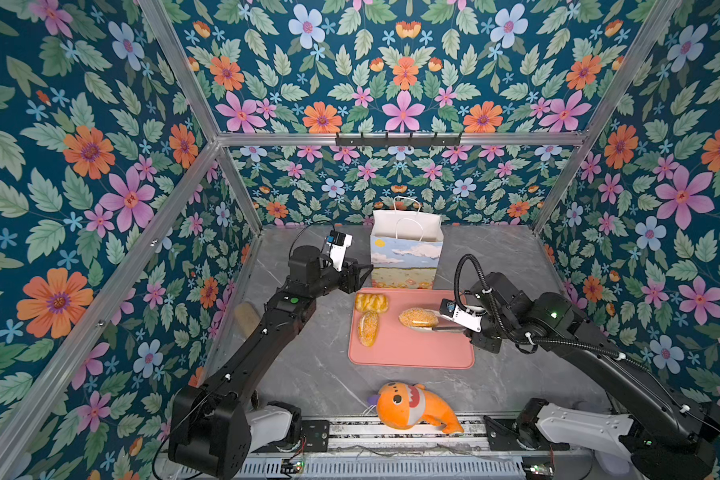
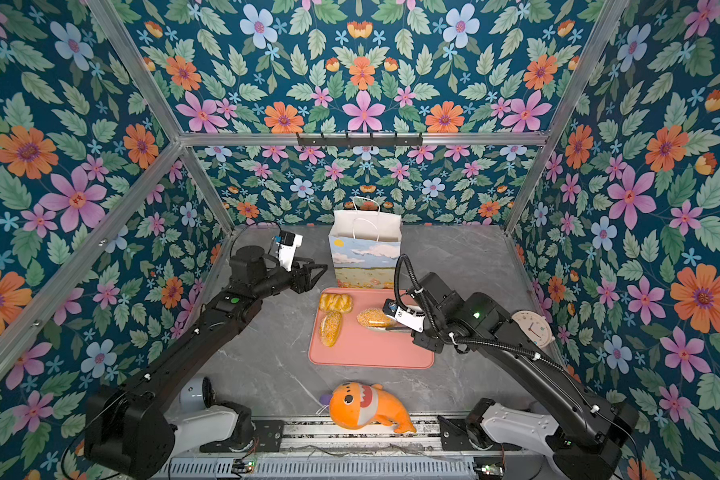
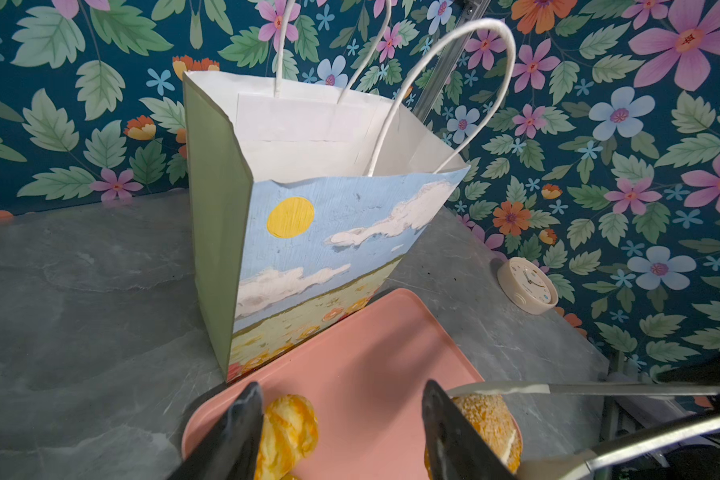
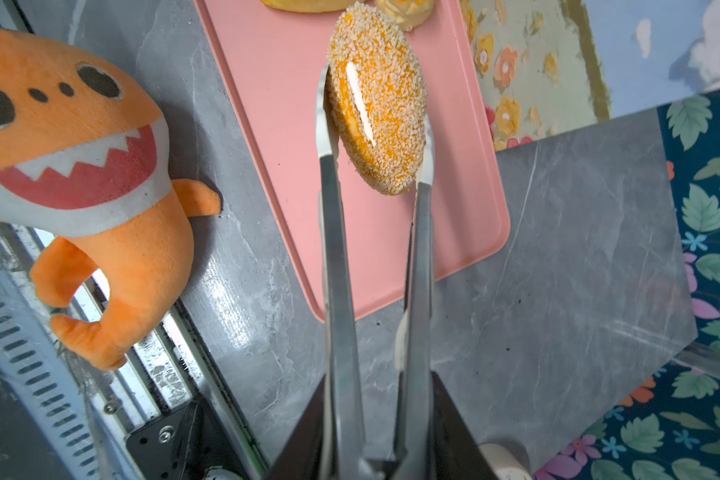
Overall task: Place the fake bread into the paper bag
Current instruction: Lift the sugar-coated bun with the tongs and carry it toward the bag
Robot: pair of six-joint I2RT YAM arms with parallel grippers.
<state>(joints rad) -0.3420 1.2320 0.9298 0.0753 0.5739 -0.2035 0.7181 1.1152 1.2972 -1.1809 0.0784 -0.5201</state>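
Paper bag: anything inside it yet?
In the left wrist view the paper bag stands open. Only its upper white inner walls show, with nothing against them. The printed front panel covers the lower interior and floor, so contents there cannot be told.

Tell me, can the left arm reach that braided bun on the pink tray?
Probably yes: the open left gripper hangs close to the braided bun, with nothing between them.

The tongs (image 4: 333, 249) look shiny metal, the roll (image 4: 377, 104) grainy, the bag (image 3: 329, 232) matt paper, the tray (image 4: 275, 124) perhaps plastic.
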